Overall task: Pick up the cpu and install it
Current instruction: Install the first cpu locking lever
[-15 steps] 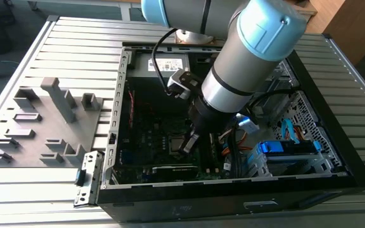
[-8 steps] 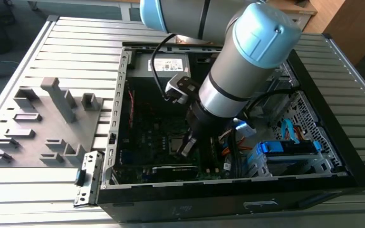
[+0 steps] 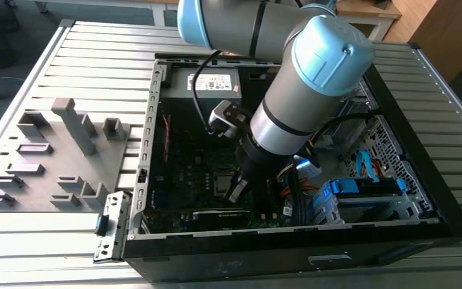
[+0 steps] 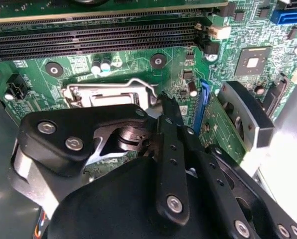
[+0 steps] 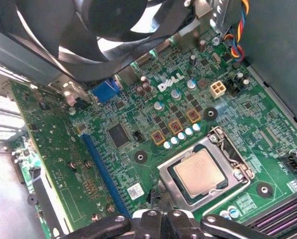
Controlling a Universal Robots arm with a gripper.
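The cpu (image 5: 200, 172), a small square chip with a pale silvery top, lies flat inside the silver socket frame (image 5: 223, 144) on the green motherboard (image 5: 138, 124). In the second wrist view a pale strip of the cpu (image 4: 110, 99) shows inside the socket frame (image 4: 138, 83), partly behind the gripper body. My gripper (image 5: 160, 198) hangs just beside one corner of the socket, shut with nothing between its fingers. The exterior view shows the gripper (image 3: 236, 192) low inside the open computer case (image 3: 423, 198), right at the socket.
A grey power-supply box (image 3: 212, 81) sits at the far end of the case, and a black fan (image 5: 103, 30) hangs close above the board. Black memory slots (image 4: 93, 40) run beside the socket. Blue drive parts and cables (image 3: 366, 185) crowd the exterior view's right; a grey parts holder (image 3: 55, 156) lies outside on its left.
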